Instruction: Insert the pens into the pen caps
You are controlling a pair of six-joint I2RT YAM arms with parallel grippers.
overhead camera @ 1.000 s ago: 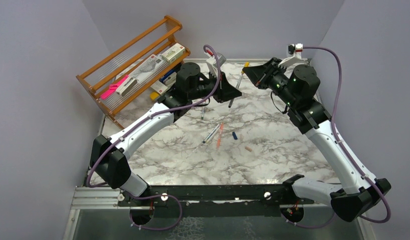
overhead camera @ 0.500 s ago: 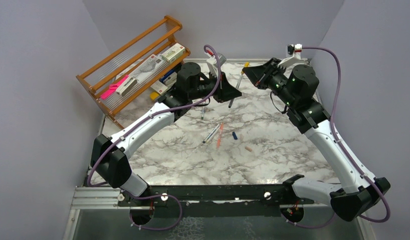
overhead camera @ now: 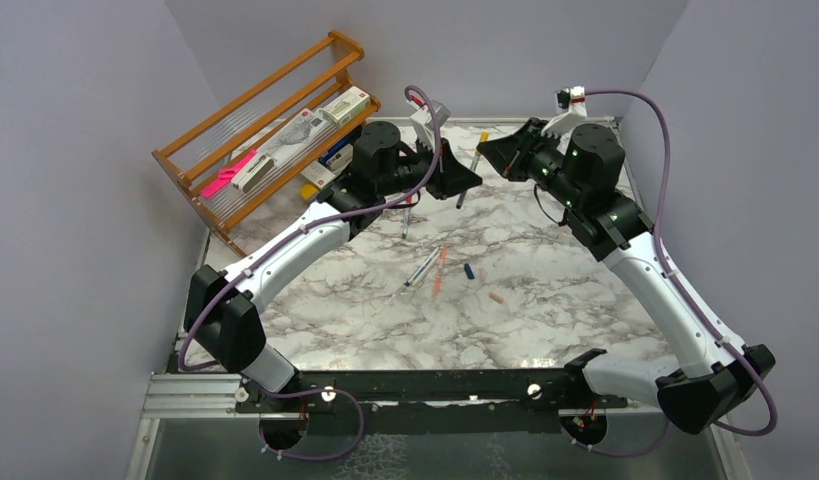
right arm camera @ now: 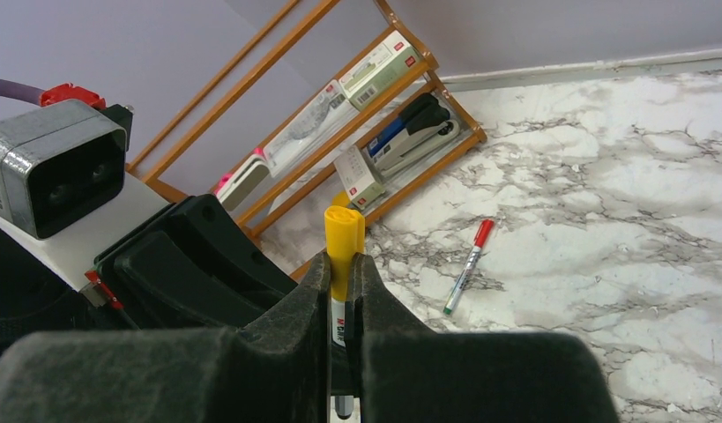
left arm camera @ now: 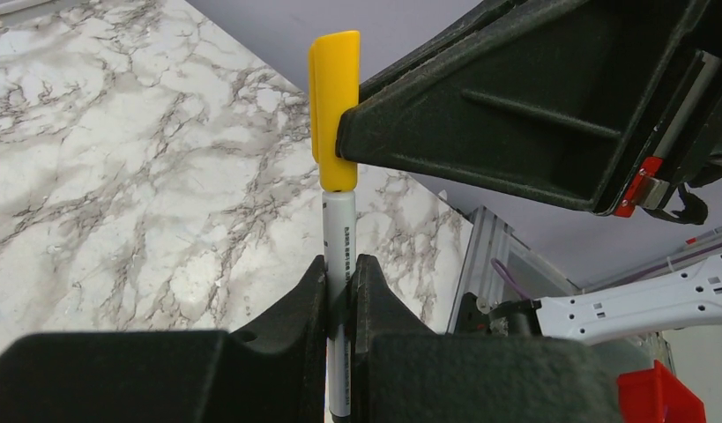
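Marker pen (left arm camera: 339, 225): we are watching its grey-white barrel standing upright in the air, over the 12 o'clock edge of the marble table (overhead camera: 545, 300).
Yellow cap (left arm camera: 332, 106): it is sitting on the barrel's top end; we cannot tell how deep the barrel is reaching inside.
Left gripper (left arm camera: 340, 263): its fingers are pressing tight on the marker pen from both sides.
Right gripper (right arm camera: 341, 260): it is coming in from 3 o'clock in the left wrist view and pinching the yellow cap, jaws nearly together.
Loose pens: near the table's middle we are seeing a grey pen (overhead camera: 422, 267) and a salmon-orange pen (overhead camera: 440, 270) lying just beside each other; a red-capped pen (right arm camera: 467, 264) is lying at their 11 o'clock.
Loose caps: a dark blue cap (overhead camera: 469, 271) is lying at 3 o'clock of the salmon-orange pen, and a pale pink cap (overhead camera: 496, 297) at its 4 o'clock, farther out.
Wooden rack (overhead camera: 340, 45): it is leaning at the table's 10 o'clock corner, holding boxes and a pink bar (overhead camera: 228, 175).
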